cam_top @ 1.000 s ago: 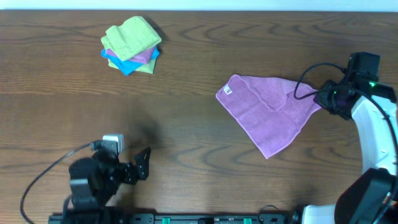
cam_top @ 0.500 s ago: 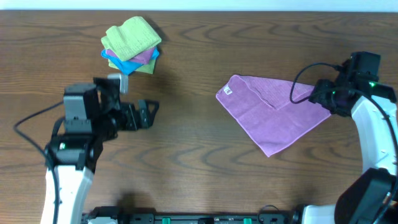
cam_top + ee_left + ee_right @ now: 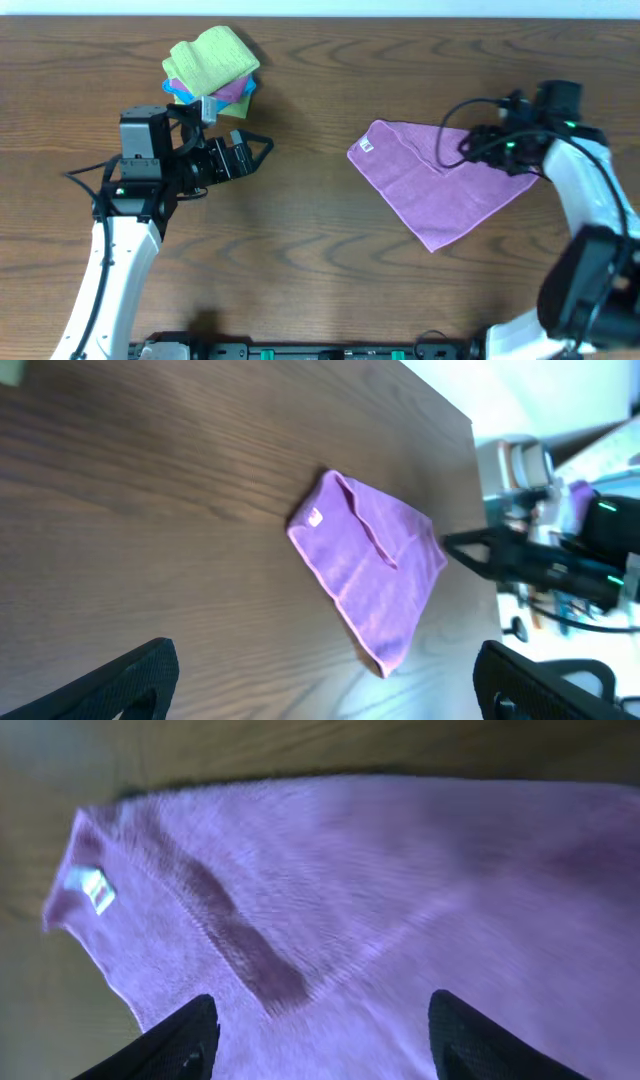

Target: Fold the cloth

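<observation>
The purple cloth point(image 3: 440, 182) lies flat on the wooden table, right of centre, in a rough triangle with a white tag point(image 3: 365, 146) at its left corner. My right gripper point(image 3: 468, 148) hovers over the cloth's upper right part. In the right wrist view its jaws point(image 3: 325, 1045) stand open above the purple cloth point(image 3: 380, 890) with nothing held between them. My left gripper point(image 3: 255, 155) is open over bare wood well to the left of the cloth, pointing toward it. The left wrist view has the cloth point(image 3: 370, 560) ahead of that gripper point(image 3: 330, 690).
A stack of folded cloths point(image 3: 210, 72), yellow-green on top with pink and blue below, sits at the back left, just behind the left arm. The table's right edge point(image 3: 470, 470) and the right arm point(image 3: 530, 560) show beyond the cloth in the left wrist view.
The right gripper has opened, let go of the cloth's right corner and moved left over the cloth. The left arm has swung up from the front edge toward the middle.
</observation>
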Robot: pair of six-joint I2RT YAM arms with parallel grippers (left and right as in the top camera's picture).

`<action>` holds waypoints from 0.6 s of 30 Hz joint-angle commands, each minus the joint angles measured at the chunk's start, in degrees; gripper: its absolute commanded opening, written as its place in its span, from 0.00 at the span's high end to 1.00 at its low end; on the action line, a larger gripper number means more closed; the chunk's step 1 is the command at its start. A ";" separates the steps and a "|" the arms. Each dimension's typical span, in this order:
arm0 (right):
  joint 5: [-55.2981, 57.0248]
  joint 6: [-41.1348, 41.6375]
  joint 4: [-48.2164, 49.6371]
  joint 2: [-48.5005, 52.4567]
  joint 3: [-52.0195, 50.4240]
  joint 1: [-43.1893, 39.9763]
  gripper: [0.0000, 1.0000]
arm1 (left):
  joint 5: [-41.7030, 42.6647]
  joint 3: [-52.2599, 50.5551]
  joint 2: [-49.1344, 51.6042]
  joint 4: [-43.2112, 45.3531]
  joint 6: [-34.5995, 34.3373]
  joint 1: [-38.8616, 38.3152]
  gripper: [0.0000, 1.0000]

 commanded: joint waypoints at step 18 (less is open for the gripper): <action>2.51 -0.66 2.91 4.24 0.07 16.90 0.83 | 4.35 0.94 0.09 0.00 -0.57 -0.24 0.05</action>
